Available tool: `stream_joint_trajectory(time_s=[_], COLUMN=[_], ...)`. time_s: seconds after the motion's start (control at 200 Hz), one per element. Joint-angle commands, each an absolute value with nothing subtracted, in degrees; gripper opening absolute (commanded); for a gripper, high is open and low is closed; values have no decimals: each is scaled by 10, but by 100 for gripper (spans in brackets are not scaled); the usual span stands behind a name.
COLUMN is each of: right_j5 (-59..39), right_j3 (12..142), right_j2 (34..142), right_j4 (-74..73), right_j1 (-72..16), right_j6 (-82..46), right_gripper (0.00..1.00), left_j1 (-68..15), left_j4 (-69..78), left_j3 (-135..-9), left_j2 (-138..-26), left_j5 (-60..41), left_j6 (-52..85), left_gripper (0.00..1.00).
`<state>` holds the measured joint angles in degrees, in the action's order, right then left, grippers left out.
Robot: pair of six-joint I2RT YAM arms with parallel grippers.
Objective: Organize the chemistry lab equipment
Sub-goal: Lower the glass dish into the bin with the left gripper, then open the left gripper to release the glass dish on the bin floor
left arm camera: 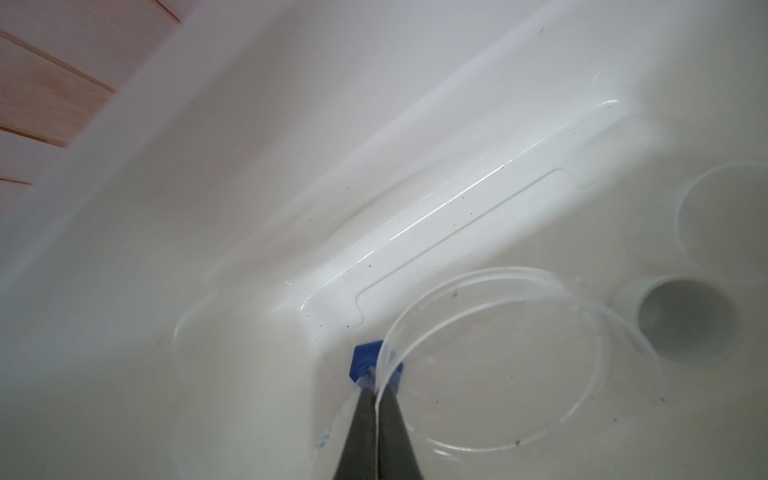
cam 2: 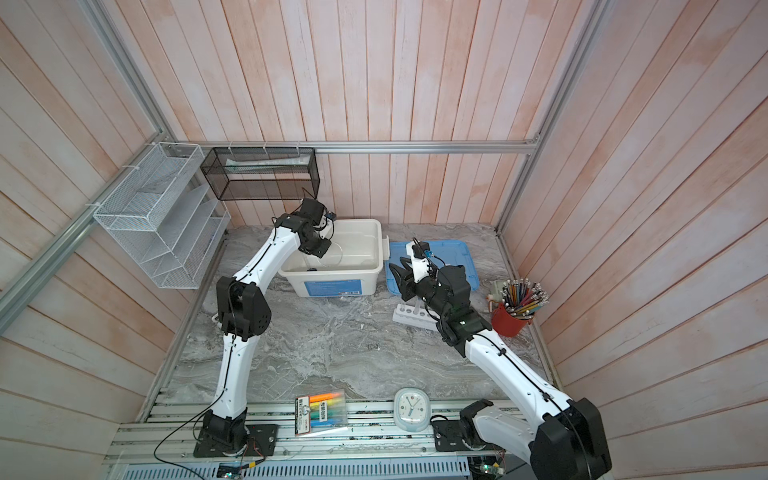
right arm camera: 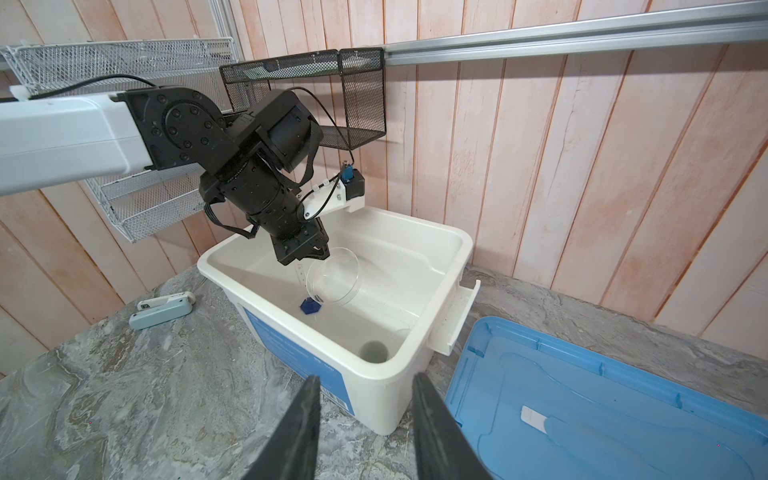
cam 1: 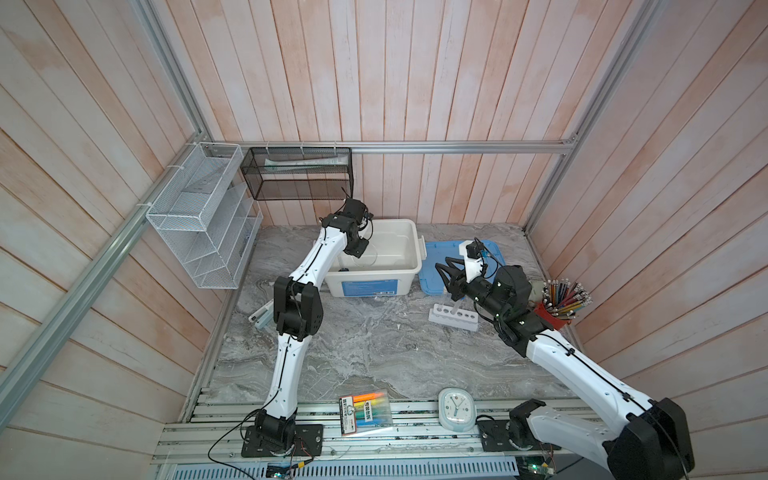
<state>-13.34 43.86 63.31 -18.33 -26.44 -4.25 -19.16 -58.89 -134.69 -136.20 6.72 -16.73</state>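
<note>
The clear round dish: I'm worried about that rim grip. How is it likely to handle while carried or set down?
Probably light and stiff: the left gripper holds the clear round dish tilted by its rim alone, without visible bending. Its glossy thin wall looks slippery, so it may swivel. Set down on edge in the white bin, it could roll.

Soft, even light filled both top views; we saw only faint shadows under the arms [cam 1: 291,365], and the wall boards [cam 1: 415,62] bowed near the edges. Just beyond the left gripper [left arm camera: 376,388], glare streaked the white bin [left arm camera: 249,208], and the clear round dish [left arm camera: 498,365] showed only thin bright rims. The right gripper [right arm camera: 365,376] looked blurred close up.
</note>
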Motion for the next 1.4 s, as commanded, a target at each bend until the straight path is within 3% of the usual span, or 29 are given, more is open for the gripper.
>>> stream_joint_trajectory(time_s=[0.0, 1.396], right_j5=[-127, -132], right_j3=[436, 431], right_j2=[636, 650], right_j4=[-177, -186], right_j1=[-261, -258], right_j6=[-40, -42], right_gripper=[38, 38], left_j1=[-196, -221], left_j4=[-576, -569], left_j3=[-1354, -1351], left_j2=[-1384, -1441], left_j5=[78, 119], left_j6=[-179, -201], left_gripper=[0, 0])
